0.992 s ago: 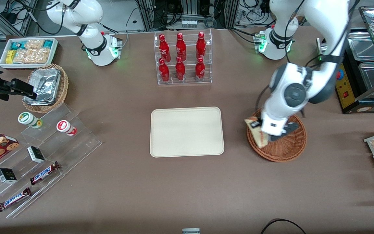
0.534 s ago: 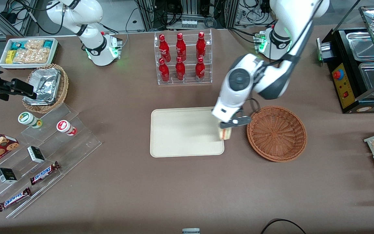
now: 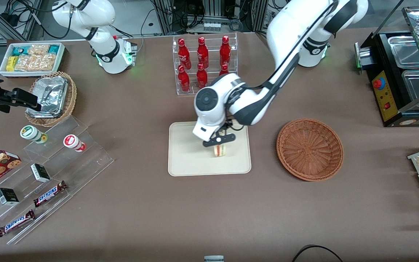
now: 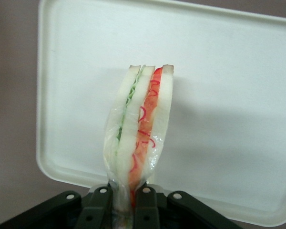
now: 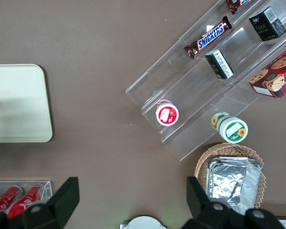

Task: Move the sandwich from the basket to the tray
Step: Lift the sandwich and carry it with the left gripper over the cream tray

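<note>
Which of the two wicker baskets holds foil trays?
The lighter tan wicker basket toward the parked arm's end; the reddish-brown round wicker basket has nothing in it.

gripper (image 3: 219,142) moved from basket (image 3: 310,149) to over tray (image 3: 184,160), carrying sandwich (image 3: 219,150)

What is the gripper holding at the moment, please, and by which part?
The gripper, above the tray, is shut on the sandwich, pinching one narrow end.

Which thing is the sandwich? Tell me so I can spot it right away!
Find the cream tray in the middle of the brown table. Above it, the left arm's gripper pinches a small wrapped wedge: the sandwich. It is the only food over the tray, with white bread striped by red and green filling.
</note>
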Controlling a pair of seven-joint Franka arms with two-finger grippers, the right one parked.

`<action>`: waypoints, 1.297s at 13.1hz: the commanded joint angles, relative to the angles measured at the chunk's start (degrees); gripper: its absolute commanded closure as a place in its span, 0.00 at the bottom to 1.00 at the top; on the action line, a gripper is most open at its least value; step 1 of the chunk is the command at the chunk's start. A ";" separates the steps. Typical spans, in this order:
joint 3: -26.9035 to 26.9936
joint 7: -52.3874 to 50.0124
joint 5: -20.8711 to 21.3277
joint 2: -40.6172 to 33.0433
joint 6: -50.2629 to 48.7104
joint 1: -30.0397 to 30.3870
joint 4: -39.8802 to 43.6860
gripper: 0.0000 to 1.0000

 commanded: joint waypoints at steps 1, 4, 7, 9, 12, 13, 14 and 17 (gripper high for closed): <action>0.73 -2.67 0.95 5.83 -3.12 -2.49 9.13 1.00; 0.73 -3.45 0.86 6.98 -2.07 -2.58 10.19 1.00; 0.81 -4.42 1.12 8.04 -1.37 -2.49 10.73 1.00; 0.90 -4.69 1.29 8.30 -0.75 -2.49 10.73 1.00; 0.90 -5.75 1.38 8.65 -0.57 -2.49 10.38 0.37; 0.90 -5.40 1.47 8.65 -0.57 -2.49 10.29 0.00; 0.90 -5.30 2.43 8.65 -0.57 -2.49 10.20 0.00; 0.81 -5.13 2.61 7.78 -0.66 -1.97 10.38 0.00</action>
